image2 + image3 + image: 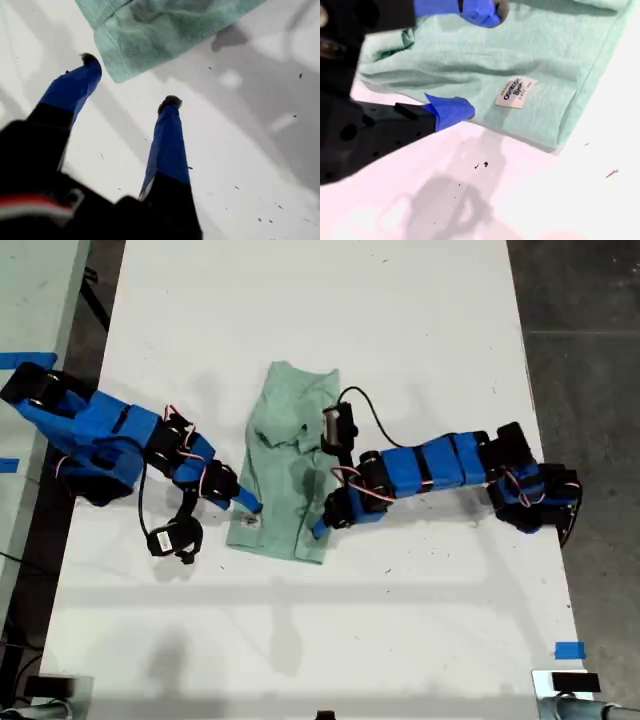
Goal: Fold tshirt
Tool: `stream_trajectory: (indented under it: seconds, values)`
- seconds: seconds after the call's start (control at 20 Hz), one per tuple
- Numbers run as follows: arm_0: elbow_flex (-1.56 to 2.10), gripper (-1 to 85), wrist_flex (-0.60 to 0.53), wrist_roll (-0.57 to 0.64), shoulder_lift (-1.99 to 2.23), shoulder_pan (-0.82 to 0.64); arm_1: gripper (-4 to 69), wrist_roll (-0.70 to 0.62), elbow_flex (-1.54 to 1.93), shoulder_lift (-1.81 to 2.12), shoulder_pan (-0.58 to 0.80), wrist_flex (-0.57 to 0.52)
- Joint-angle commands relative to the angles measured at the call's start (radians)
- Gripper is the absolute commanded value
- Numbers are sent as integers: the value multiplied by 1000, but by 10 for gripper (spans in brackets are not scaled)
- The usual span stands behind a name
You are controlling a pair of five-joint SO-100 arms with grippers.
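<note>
Tshirt [290, 455] is looking soft, light, floppy; my first claw [130, 81] is gaping nr a corner, my second claw [475, 62] gaping astride the tag-side hem. Pinch there.

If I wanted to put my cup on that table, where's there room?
Bare table stretches beyond the tshirt, at the exterior view's top, and below it along the bottom. The middle is crowded: both arms flank the shirt.

You get one overhead exterior view; both close wrist cameras look down past their jaws at the pale mint-green cloth tshirt [288, 465], centre-frame in the second, only along the top edge in the first.
</note>
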Motion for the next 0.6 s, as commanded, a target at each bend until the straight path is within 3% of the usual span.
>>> stream_trajectory:
  seconds: [0.0,0.55]
  values:
    - [-3,262,-44,8,-41,31,276,-2,-115,-35,-15,-60]
    - [9,245,-195,-12,-179,117,269,-8,-137,-152,-11,-184]
